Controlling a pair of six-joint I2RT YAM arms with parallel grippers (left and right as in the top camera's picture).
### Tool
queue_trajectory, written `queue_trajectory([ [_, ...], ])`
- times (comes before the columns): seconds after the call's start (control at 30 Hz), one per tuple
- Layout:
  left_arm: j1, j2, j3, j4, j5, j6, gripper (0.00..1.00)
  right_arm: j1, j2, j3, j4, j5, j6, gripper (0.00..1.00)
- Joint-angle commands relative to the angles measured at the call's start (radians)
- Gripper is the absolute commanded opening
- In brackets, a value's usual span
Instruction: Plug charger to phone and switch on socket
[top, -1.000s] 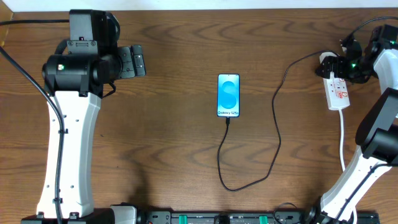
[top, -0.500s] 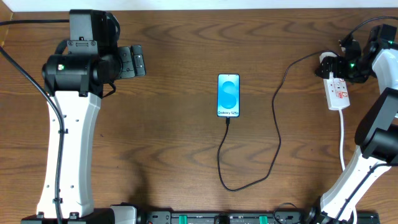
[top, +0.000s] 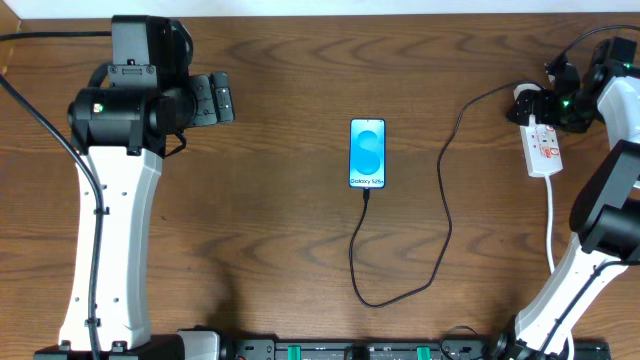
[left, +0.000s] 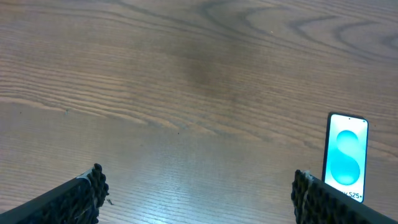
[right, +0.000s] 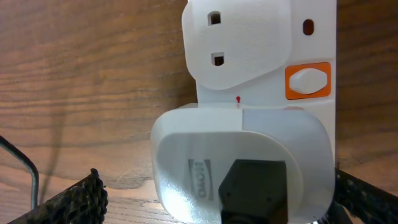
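The phone (top: 367, 153) lies flat at the table's middle with its blue screen up; it also shows in the left wrist view (left: 346, 158). The black charger cable (top: 446, 215) runs from the phone's near end, where its tip (top: 366, 196) sits against the port, loops toward me and rises to the white socket strip (top: 544, 150). My right gripper (top: 530, 106) is open over the strip's far end. In the right wrist view its fingers (right: 217, 202) straddle a white adapter (right: 205, 162) that holds a black plug. The orange-framed switch (right: 308, 81) sits just beyond. My left gripper (top: 216, 98) is open and empty at far left.
The strip's white cord (top: 551, 225) runs toward the table's front edge beside my right arm. A black rail (top: 380, 350) lines the front edge. The left wrist view shows bare wood between its fingers (left: 202, 199).
The right wrist has stayed still over the strip. The phone, the cable and the left arm have not moved.
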Motion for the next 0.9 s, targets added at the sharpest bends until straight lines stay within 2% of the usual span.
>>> queue_trajectory([
  [0.0, 0.003, -0.001, 0.002, -0.003, -0.016, 0.006, 0.96, 0.024, 0.055, -0.014, -0.026, 0.012, 0.057, 0.99],
  [0.87, 0.003, -0.001, 0.002, -0.003, -0.016, 0.006, 0.96, 0.022, 0.055, 0.079, -0.057, 0.076, 0.071, 0.99],
])
